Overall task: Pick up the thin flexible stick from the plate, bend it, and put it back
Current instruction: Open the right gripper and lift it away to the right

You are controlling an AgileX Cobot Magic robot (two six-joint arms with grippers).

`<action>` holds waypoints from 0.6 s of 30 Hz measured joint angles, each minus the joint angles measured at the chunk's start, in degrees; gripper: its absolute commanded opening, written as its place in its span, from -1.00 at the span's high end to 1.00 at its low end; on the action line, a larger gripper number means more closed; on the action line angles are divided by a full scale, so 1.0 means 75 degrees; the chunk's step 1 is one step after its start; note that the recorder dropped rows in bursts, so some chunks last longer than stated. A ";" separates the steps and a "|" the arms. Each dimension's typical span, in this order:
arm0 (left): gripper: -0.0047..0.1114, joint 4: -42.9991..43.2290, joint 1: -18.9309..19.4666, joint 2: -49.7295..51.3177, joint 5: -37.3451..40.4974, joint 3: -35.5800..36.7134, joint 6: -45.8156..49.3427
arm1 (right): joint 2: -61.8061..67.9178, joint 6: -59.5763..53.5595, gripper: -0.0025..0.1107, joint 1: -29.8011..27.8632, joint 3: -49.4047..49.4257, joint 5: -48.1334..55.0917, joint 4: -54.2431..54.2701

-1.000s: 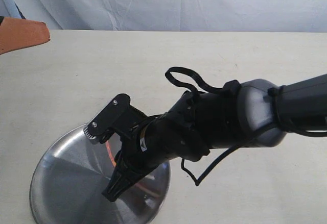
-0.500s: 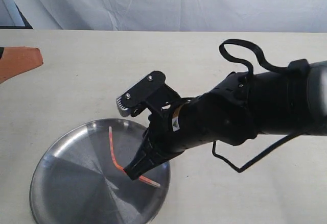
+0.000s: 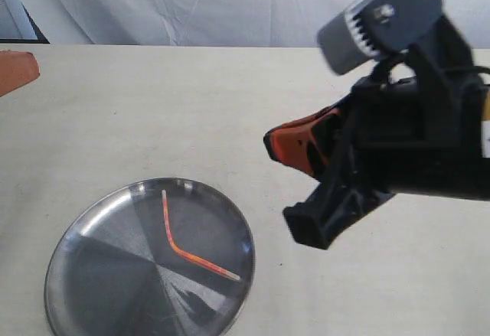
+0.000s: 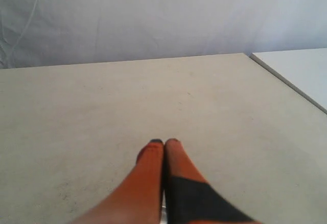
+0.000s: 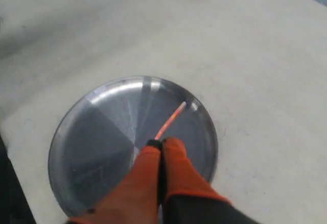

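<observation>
The thin flexible stick (image 3: 191, 257) lies kinked on the plate (image 3: 99, 275), its pale tip toward the plate's right rim. My right gripper (image 3: 269, 141) hangs well above the table to the right of the plate, shut, with nothing between its orange fingers. In the right wrist view the shut right gripper (image 5: 162, 143) overlaps the plate (image 5: 102, 132), and one straight leg of the stick (image 5: 171, 119) shows beyond its tips. My left gripper (image 3: 31, 66) pokes in at the far left edge. In the left wrist view the left gripper (image 4: 163, 142) is shut and empty over bare table.
A white cloth backdrop (image 3: 230, 7) hangs behind the table's far edge. A second pale surface (image 4: 301, 71) adjoins the table in the left wrist view. The right arm's black body (image 3: 413, 152) fills the right side of the exterior view.
My right gripper has let go of the stick, shut, and lifted up and to the right, leaving the bent stick on the plate. The left gripper has drawn back to the left.
</observation>
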 measured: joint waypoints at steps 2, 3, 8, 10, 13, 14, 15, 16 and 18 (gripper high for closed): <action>0.92 0.0000 0.0000 0.0000 0.0000 0.0000 0.0000 | -0.0468 0.0017 0.97 0.0000 0.0000 0.0101 0.0000; 0.92 0.0000 0.0000 0.0000 0.0000 0.0000 0.0000 | -0.0664 0.0017 0.97 0.0000 0.0000 0.0116 0.0000; 0.92 0.0000 0.0000 0.0000 0.0000 0.0000 0.0000 | -0.1299 0.0048 0.97 0.0000 0.0000 0.0147 0.0000; 0.92 0.0000 0.0000 0.0000 0.0014 0.0000 0.0000 | -0.1424 0.0048 0.97 0.0000 0.0000 0.0147 0.0000; 0.92 0.0000 0.0000 0.0000 0.0017 0.0000 0.0000 | -0.1512 0.0025 0.97 0.0000 0.0000 0.0158 -0.0052; 0.92 0.0000 0.0000 0.0000 0.0017 0.0000 0.0000 | -0.1529 -0.0027 0.97 0.0000 0.0000 0.0158 -0.0167; 0.92 0.0000 0.0000 0.0000 0.0017 0.0000 0.0000 | -0.1592 -0.0060 0.97 -0.0019 0.0034 0.0087 -0.0444; 0.92 0.0000 0.0000 0.0000 0.0017 0.0000 0.0000 | -0.1655 -0.0076 0.97 -0.0089 0.0077 0.0071 -0.0619; 0.92 0.0000 0.0000 0.0000 0.0017 0.0000 0.0000 | -0.1903 -0.0093 0.97 -0.0487 0.0164 -0.0014 -0.0816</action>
